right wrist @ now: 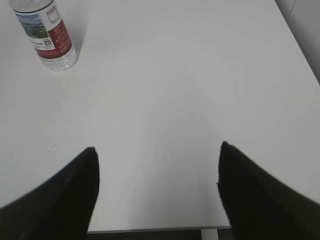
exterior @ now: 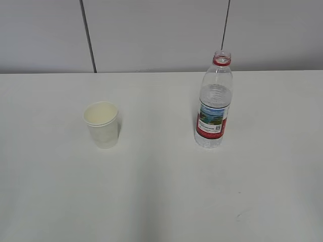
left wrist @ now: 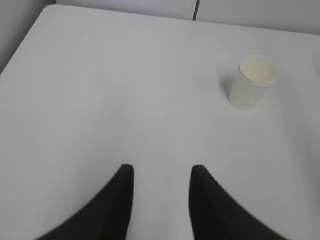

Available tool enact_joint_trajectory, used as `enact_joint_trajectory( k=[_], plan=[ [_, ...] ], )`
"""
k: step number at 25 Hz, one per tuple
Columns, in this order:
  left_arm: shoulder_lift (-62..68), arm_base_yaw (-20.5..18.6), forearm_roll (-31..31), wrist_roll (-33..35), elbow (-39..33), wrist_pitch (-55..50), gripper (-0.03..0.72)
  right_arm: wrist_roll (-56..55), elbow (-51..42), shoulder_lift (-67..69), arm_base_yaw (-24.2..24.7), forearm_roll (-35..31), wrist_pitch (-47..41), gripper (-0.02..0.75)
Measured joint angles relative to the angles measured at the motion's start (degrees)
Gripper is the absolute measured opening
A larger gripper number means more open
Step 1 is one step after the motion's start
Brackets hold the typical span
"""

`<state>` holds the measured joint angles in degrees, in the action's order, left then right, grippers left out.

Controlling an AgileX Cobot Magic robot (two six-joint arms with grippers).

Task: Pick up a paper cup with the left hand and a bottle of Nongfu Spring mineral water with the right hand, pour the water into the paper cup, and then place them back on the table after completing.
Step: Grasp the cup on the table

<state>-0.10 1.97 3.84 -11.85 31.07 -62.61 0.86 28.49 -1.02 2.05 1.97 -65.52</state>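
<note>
A white paper cup (exterior: 102, 124) stands upright on the white table (exterior: 161, 201), left of centre; it also shows in the left wrist view (left wrist: 252, 82). A clear uncapped water bottle (exterior: 214, 103) with a red label stands upright to the right, its water (exterior: 215, 96) reaching the shoulder; its lower part shows in the right wrist view (right wrist: 47, 35). My left gripper (left wrist: 161, 172) is open and empty, well short of the cup. My right gripper (right wrist: 157, 150) is wide open and empty, near the table's front edge, far from the bottle. Neither arm shows in the exterior view.
A grey panelled wall (exterior: 161, 35) rises behind the table. The table's front edge (right wrist: 150, 231) runs under my right gripper, and its right edge (right wrist: 297, 45) shows at the upper right. The table's left edge (left wrist: 20, 47) shows in the left wrist view.
</note>
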Motion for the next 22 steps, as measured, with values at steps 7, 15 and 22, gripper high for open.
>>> enact_joint_trajectory(
  k=[7, 15, 22],
  plan=[
    [8.5, 0.0, 0.0, 2.7, 3.3, 8.6, 0.246, 0.0, 1.7, 4.2, 0.0, 0.9, 5.2, 0.54],
    [26.4, 0.5, -0.7, 3.6, 3.3, 27.7, 0.242, -1.3, 2.0, 22.9, 0.0, 1.6, 21.1, 0.539],
    [41.1, 1.9, -0.6, 3.7, 1.8, 44.0, 0.241, -1.6, 2.1, 35.8, 0.0, 1.9, 38.0, 0.539]
  ],
)
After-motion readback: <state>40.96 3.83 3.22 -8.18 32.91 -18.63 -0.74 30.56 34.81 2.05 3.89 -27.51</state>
